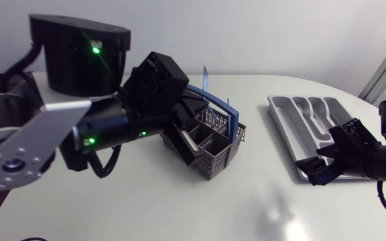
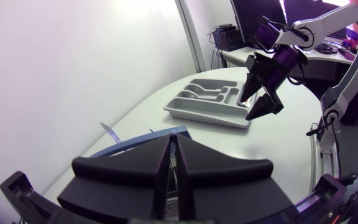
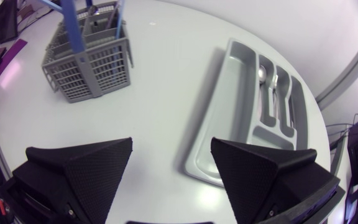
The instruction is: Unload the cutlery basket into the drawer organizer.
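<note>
Standing by the surface (image 1: 179,207), one sees the grey mesh basket (image 1: 221,159) near its middle, and the drawer tray (image 1: 281,114) at three o'clock from it, well apart. The left tool (image 2: 173,146) sits right over the basket, fingers pressed narrow. Whether they pinch any cutlery I cannot tell. A pale thin strip (image 2: 107,130), possibly a knife blade, stands up at the basket's twelve o'clock side beside the blue handle (image 1: 223,110). The right tool (image 3: 171,142) hangs wide and empty above the tray's six o'clock end. What looks like a spoon (image 3: 263,73) lies in one tray slot.

Cutlery should be stiff, smooth and rather slippery, light enough for one arm. I would pinch each piece across the flat of its stem, near the top, and lift straight up so it clears the mesh. The plastic basket looks light and may shift. No label or writing is readable anywhere.
</note>
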Tool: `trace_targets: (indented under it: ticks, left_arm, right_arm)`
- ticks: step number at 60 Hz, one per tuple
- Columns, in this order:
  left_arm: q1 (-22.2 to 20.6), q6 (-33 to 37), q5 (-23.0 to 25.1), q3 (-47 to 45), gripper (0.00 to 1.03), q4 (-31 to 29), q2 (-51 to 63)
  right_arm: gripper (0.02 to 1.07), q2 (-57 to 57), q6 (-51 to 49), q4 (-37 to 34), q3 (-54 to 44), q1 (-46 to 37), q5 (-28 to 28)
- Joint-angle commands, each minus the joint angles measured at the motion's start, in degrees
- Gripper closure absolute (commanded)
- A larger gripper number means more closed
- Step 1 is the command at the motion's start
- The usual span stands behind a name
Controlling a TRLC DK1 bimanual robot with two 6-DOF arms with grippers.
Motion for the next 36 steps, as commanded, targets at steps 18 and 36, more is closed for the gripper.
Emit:
trace_targets:
  ticks: [18,36]
  left_arm:
    - [1.34,-2.92,16.02,15.55,1.0,-21.51,0.34]
    - [4.68,-5.03,28.59,23.46,1.0,-31.45,8.25]
  right_arm:
    - [0.12,-4.64,3.83,-8.84,10.9,17.58,-12.99]
    - [0.33,-5.61,4.53,-2.69,10.81,28.92,-13.87]
